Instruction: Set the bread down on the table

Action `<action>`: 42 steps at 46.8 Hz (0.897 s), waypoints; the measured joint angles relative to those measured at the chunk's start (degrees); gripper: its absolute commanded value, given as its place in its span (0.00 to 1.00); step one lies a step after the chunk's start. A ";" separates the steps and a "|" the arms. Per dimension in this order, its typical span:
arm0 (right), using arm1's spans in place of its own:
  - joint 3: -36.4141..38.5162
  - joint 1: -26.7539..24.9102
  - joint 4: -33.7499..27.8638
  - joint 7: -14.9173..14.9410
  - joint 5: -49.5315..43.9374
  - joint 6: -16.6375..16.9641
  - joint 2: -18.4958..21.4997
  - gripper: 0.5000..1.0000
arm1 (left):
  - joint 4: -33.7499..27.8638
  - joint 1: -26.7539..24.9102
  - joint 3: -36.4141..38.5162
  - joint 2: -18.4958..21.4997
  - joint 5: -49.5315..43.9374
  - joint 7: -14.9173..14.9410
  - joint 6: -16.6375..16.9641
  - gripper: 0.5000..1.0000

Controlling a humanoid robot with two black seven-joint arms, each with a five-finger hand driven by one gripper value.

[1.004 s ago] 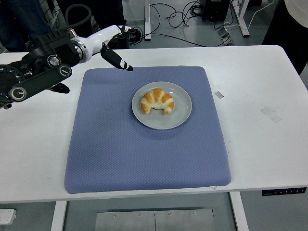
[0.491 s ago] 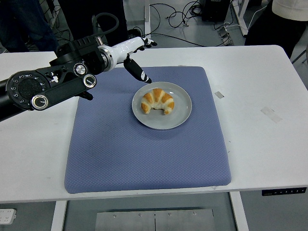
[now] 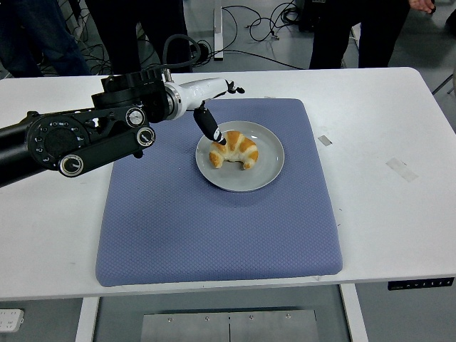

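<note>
White tabletop runs wide under a blue mat (image 3: 214, 221), with people's legs and cables behind it. From the head view, the bread (image 3: 234, 149), a croissant, lies on the grey plate (image 3: 267, 171) at the mat's far middle, its long axis running left to right. The left hand (image 3: 206, 107) is just up-left of it, fingers spread, one dark fingertip (image 3: 217, 137) over its left end, holding nothing. Bare table to the right gives plenty of room.

Lighting: bright, even, overhead; soft faint shadows. Glare: mild on the glossy white rectangular worktop (image 3: 399, 114) toward 3 o'clock. Focus: sharp throughout; no visible blur or edge distortion.
</note>
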 measured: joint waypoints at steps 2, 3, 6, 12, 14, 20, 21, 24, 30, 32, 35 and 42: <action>0.00 -0.02 0.00 0.00 0.00 0.00 0.00 1.00 | 0.01 0.13 0.23 -0.46 0.01 0.00 0.23 0.91; 0.00 -0.03 0.00 0.00 0.00 0.00 0.00 1.00 | 0.05 0.19 0.35 -0.64 0.01 0.00 0.40 0.90; 0.00 -0.04 0.00 0.00 0.00 0.00 0.00 1.00 | 0.04 0.39 1.08 -1.00 0.06 0.00 1.33 0.90; 0.00 -0.04 0.00 0.00 0.00 0.00 0.00 1.00 | 0.02 0.56 3.02 -1.28 0.64 -0.04 3.55 0.89; 0.00 -0.02 0.00 0.00 0.00 0.00 0.00 1.00 | 0.01 0.58 3.38 -1.29 1.07 -0.05 4.09 0.88; 0.00 -0.04 0.00 0.00 0.00 0.00 0.00 1.00 | 0.00 0.66 4.64 -1.37 1.39 -0.16 4.83 0.86; 0.00 -0.04 0.00 0.01 0.00 0.00 0.00 1.00 | 0.00 0.67 5.06 -1.38 1.40 -0.16 5.06 0.85; 0.00 -0.05 0.00 0.00 0.00 0.00 0.00 1.00 | 0.00 0.68 6.11 -1.52 1.40 -0.21 5.97 0.84; 0.00 -0.06 0.00 0.00 0.00 0.00 0.00 1.00 | -0.01 0.88 7.94 -2.07 1.62 -0.26 7.18 0.84; 0.00 -0.05 0.00 0.00 0.00 0.00 0.00 1.00 | 0.00 1.06 8.23 -2.08 1.71 -0.29 7.61 0.83; 0.00 -0.04 0.00 0.00 0.00 0.00 0.00 1.00 | 0.02 1.19 8.51 -2.12 1.76 -0.39 8.06 0.80; 0.00 -0.04 0.00 0.00 0.00 0.00 0.00 1.00 | 0.08 1.62 8.57 -2.47 2.36 -0.76 8.86 0.72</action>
